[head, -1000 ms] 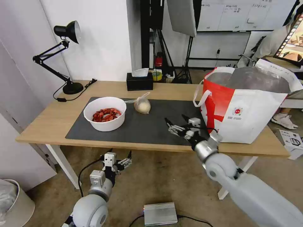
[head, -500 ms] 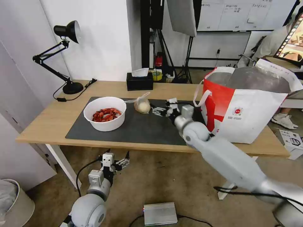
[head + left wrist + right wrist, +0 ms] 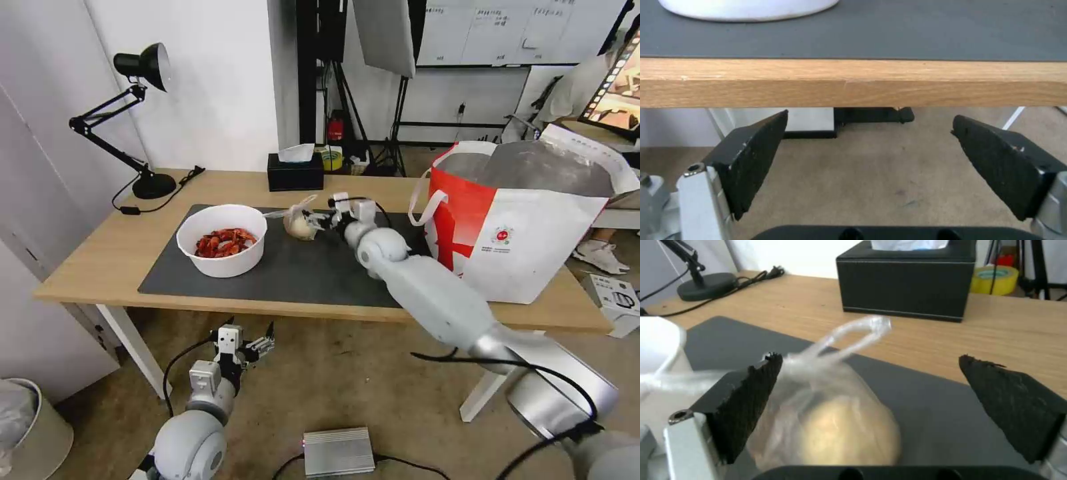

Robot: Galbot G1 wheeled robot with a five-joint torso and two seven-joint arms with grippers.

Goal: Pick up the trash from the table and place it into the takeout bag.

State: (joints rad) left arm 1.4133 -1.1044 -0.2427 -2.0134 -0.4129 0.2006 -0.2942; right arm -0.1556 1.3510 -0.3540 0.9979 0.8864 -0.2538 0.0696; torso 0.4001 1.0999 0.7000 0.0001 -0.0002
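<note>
On the long table [image 3: 120, 250], toward its right end, stands the takeout bag [image 3: 533, 247], the largest thing, with its mouth open and the silver lining showing; what lies inside I cannot see. Over the dark mat [image 3: 300, 273], near its left edge, sits the white bowl [image 3: 222, 240], holding red shells. Beside it, close to the far edge of the mat, lies the knotted clear bag [image 3: 300, 223] with a pale lump inside. At the far edge of the table is the black tissue box [image 3: 295, 172], which is not trash.

My right gripper [image 3: 871, 400] is at the knotted bag, jaws spread wide, the bag between them and nearer to one finger; nothing is gripped. I judge this bag light, soft and slippery, so I would take hold around the lump or just under the knot, not on the thin loop. My left gripper [image 3: 871, 166] hangs below the near edge of the table, also spread wide and empty.
</note>
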